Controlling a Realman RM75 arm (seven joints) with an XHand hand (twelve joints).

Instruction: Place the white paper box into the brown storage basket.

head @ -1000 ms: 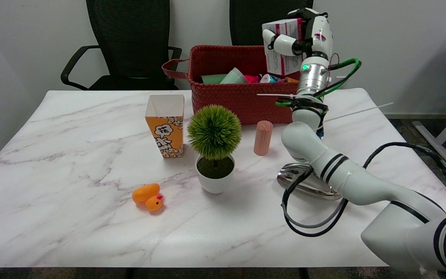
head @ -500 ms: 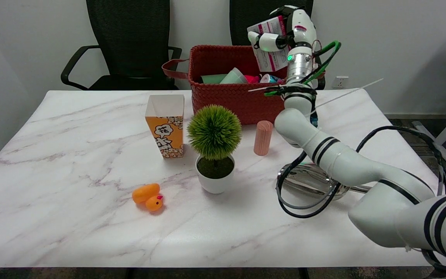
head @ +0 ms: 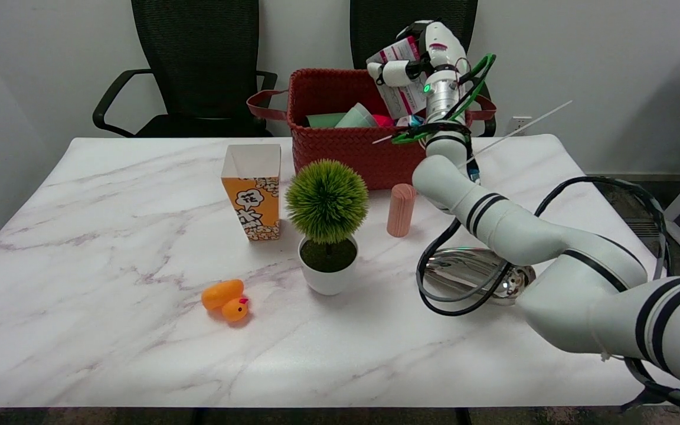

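Your right hand (head: 415, 59) is gripping the white paper box with pink stripes (head: 399, 88), its fingers wrapping the box's upper part, and you are holding the box tilted in the air above the right half of the brown woven storage basket (head: 346, 150), with its lower edge dipping about level with the rim. The basket is sitting at the far side of the white marble-patterned table (head: 110, 236) and is showing a green cup and other coloured items inside. In front of it, an orange popcorn carton (head: 252, 192), a round green potted plant in a white pot (head: 327, 224), a pink ribbed cylinder (head: 401, 209), an orange toy duck (head: 226, 300) and a shiny metal bowl (head: 464, 268) are standing apart on the tabletop.
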